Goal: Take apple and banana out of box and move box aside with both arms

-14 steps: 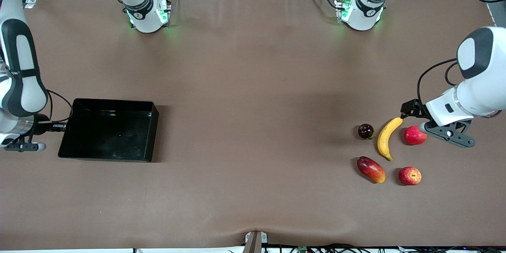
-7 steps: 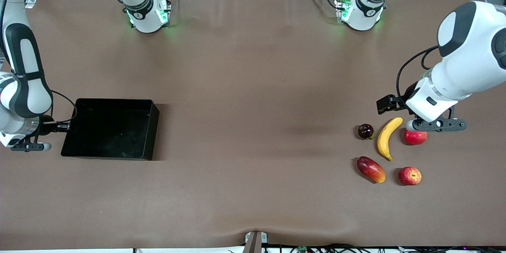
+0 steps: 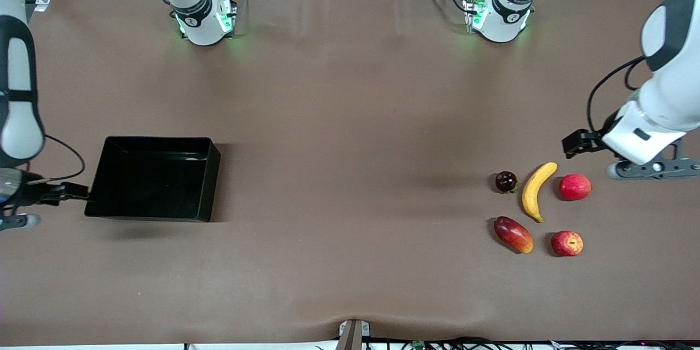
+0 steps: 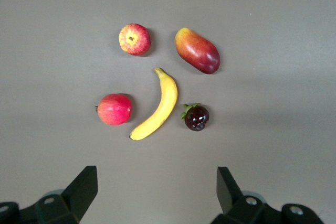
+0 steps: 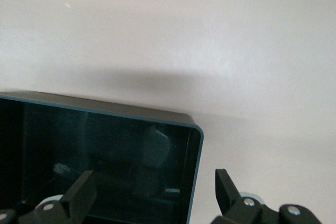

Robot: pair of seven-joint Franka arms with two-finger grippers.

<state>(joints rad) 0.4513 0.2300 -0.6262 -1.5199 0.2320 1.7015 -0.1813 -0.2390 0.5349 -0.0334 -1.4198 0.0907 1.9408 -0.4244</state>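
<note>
The black box (image 3: 153, 178) rests on the table at the right arm's end, and it looks empty. My right gripper (image 3: 16, 213) hangs open beside the box's end wall. In the right wrist view the box's rim (image 5: 195, 150) runs between the spread fingers of that gripper (image 5: 154, 182), which grip nothing. The yellow banana (image 3: 535, 190) and the flecked red apple (image 3: 567, 243) lie at the left arm's end, the apple nearer the front camera. Above the table beside the fruits, my left gripper (image 3: 651, 168) is open and empty. Its wrist view shows the banana (image 4: 157, 106) and the apple (image 4: 134, 39).
Three other fruits lie around the banana: a plain red round fruit (image 3: 575, 186), a red-and-yellow mango (image 3: 513, 234) and a small dark fruit (image 3: 506, 181). The brown table (image 3: 350, 175) spans between box and fruits. Both arm bases stand along the edge farthest from the front camera.
My right gripper has opened, let go of the box's end wall and drawn back from it. My left gripper rose higher near the plain red fruit.
</note>
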